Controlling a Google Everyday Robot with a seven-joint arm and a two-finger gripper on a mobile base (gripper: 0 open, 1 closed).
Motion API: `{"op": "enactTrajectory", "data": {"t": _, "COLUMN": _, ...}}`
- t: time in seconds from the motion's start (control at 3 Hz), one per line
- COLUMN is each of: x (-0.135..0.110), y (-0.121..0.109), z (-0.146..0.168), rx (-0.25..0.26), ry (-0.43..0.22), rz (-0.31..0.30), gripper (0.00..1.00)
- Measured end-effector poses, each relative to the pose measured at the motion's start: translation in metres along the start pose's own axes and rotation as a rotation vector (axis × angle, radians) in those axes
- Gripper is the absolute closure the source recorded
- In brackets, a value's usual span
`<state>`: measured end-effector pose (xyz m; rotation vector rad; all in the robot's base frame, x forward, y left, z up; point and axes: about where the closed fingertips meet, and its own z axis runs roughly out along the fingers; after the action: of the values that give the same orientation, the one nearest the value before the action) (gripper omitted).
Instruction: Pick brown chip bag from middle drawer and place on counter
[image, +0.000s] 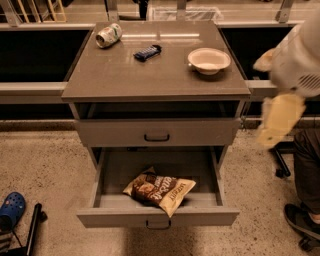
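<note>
Chip bag (159, 189) lies exposed in the pulled-out drawer (200, 217), ready for reaching. The gripper (279, 121) hangs far right, on the move; spread or closed, can't tell.

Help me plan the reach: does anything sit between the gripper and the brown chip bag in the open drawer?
Nothing visible does. The gripper hangs out to the right of the shut drawer front; the brown chip bag lies uncovered in the open middle drawer, lower down.
</note>
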<state>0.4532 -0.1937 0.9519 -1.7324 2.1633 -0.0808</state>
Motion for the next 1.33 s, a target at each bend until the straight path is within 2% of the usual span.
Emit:
{"op": "enactTrajectory", "data": {"t": 0.33, "x": -0.015, "y": 0.025, "z": 0.112, "rx": -0.133, "ry": -0.089, "rz": 0.008, "gripper": 0.0}}
{"op": "enactTrajectory", "data": {"t": 0.67, "x": -0.01, "y": 0.085, "z": 0.231, "rx": -0.325, "ry": -0.111, "rz": -0.007, "gripper": 0.0}}
{"op": "enactTrajectory", "data": {"t": 1.0, "x": 0.01, "y": 0.128, "z": 0.265, "rx": -0.435, "ry": -0.081, "rz": 0.008, "gripper": 0.0}}
{"op": "enactTrajectory", "data": {"t": 1.33, "x": 0.01, "y": 0.127, "z": 0.264, "rx": -0.43, "ry": -0.08, "rz": 0.006, "gripper": 0.0}}
